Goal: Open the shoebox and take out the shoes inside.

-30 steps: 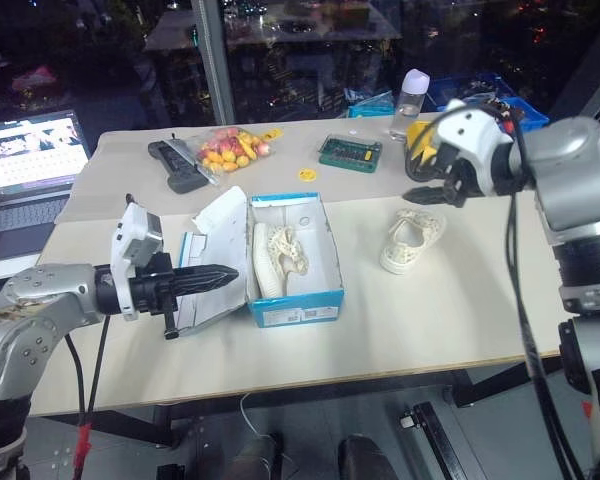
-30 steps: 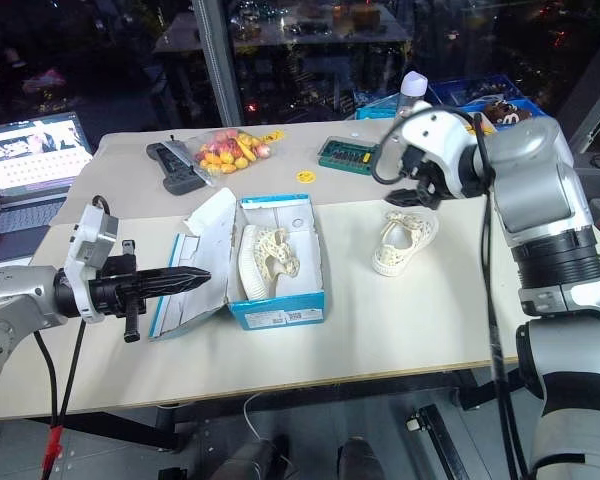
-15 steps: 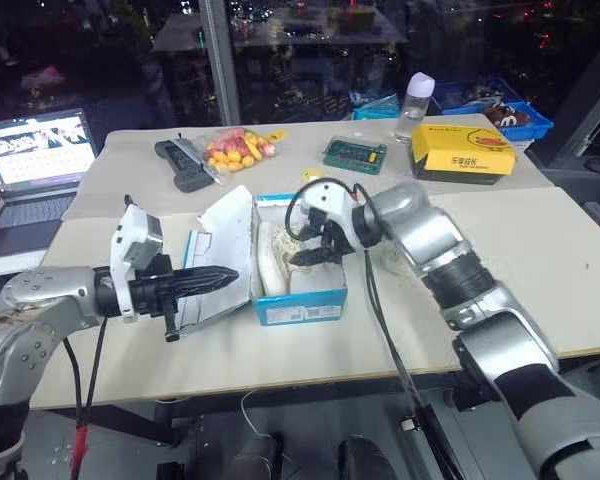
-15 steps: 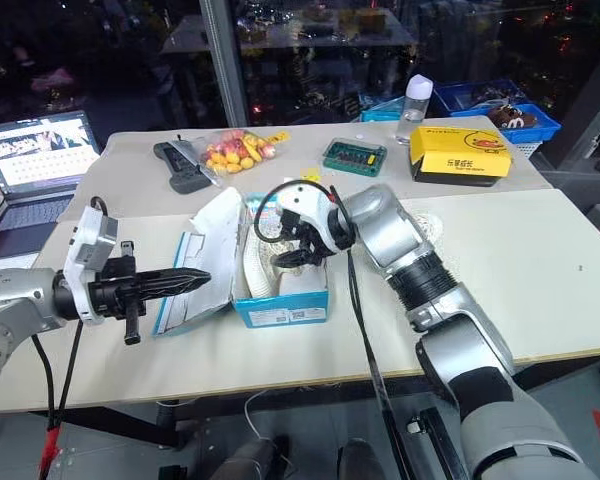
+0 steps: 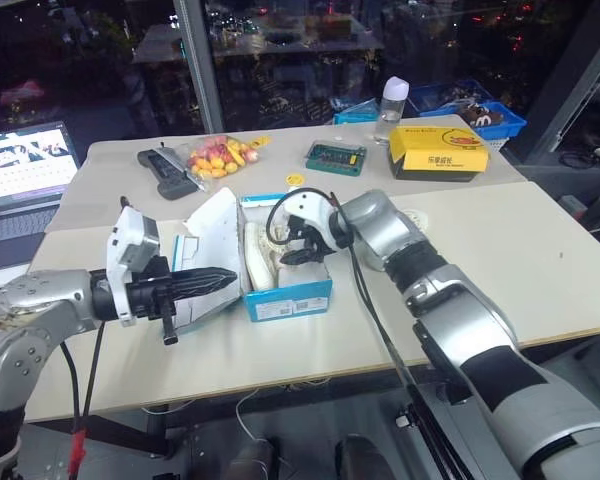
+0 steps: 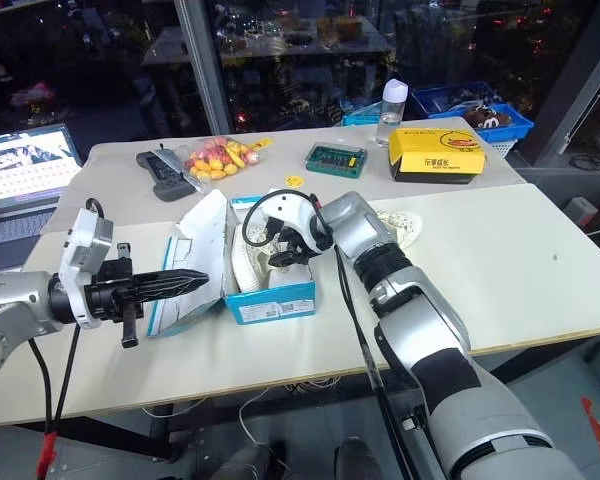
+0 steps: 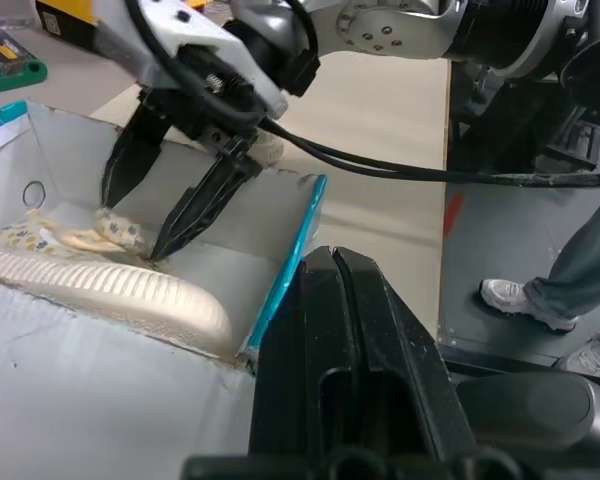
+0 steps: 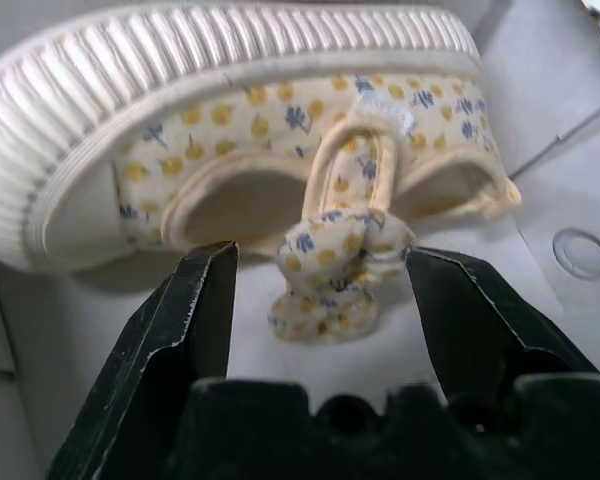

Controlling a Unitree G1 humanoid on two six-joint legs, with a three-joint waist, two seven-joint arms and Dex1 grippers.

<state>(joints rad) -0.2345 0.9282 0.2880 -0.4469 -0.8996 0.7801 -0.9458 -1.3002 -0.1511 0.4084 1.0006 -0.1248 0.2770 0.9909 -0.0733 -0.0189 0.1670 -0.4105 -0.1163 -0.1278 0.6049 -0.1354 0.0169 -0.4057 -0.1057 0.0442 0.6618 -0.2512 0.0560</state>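
One shoe in shoebox | right end effector apart | left end effector together

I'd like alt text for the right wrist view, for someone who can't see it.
An open black pincer straddles the fabric bow of a cream shoe with a ribbed white sole, printed with small yellow and blue flowers, lying inside the white-lined shoebox.

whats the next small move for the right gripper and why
Probably close the right gripper: its open jaws straddle the bow of the shoe lying in the open shoebox, nothing gripped yet. The other shoe already lies on the table.
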